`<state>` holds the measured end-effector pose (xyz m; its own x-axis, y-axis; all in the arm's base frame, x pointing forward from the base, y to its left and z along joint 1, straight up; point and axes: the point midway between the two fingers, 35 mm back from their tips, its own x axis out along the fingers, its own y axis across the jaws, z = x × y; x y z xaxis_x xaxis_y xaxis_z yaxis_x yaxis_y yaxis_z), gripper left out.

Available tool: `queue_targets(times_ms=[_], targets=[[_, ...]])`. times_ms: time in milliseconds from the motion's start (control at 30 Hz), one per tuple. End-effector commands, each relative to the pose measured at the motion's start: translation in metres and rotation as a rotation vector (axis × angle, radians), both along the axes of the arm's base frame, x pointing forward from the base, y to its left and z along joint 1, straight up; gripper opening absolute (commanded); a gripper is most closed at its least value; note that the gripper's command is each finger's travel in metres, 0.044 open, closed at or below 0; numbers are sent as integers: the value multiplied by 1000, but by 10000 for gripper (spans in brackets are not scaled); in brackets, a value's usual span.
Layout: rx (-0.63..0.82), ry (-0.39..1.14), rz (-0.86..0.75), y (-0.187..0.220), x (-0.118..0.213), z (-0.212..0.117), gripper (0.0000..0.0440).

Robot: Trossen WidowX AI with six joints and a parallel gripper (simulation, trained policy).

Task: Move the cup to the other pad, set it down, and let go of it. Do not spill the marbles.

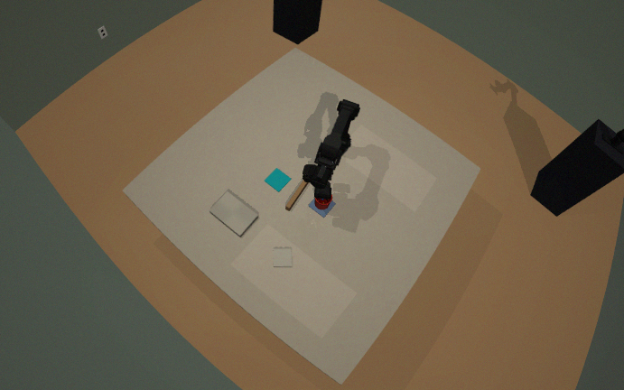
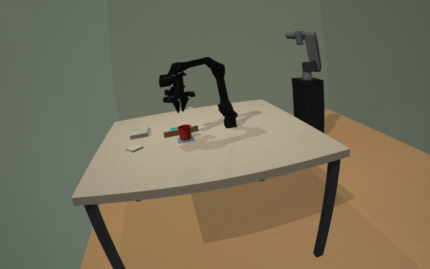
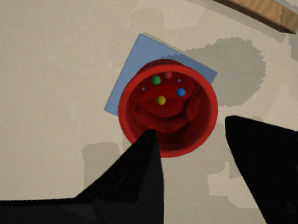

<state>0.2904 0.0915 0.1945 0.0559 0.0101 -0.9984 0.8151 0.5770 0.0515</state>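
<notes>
Wrist view only: marbles [image 3: 161, 100], among them green, blue and yellow, inside the red cup [image 1: 322, 203] [image 2: 185, 132] [image 3: 168, 111].
Exterior view: cup upright on the blue pad [image 1: 323, 212] [image 2: 180, 141] [image 3: 132, 65], below the gripper [image 1: 322, 190] [image 2: 180, 111] [image 3: 191, 133].
Teal pad, top view: ten o'clock from the cup [image 1: 277, 180] [image 2: 173, 128].
Obstacle: wooden bar [image 1: 296, 196] [image 2: 171, 133] [image 3: 267, 15], between cup and teal pad.
Surroundings, top view: pale box [image 1: 234, 213] [image 2: 139, 132], nine o'clock; small tile [image 1: 282, 257] [image 2: 134, 147], seven.
Pincer: fingers partly apart, gripping nothing.
</notes>
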Motion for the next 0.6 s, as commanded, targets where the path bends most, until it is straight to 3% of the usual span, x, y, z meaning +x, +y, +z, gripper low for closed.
queue_targets(times_ms=[0,567], targets=[[-33,57,-16,-2,-3,-15,144],[-110,162,-43,-5,-12,-63,164]])
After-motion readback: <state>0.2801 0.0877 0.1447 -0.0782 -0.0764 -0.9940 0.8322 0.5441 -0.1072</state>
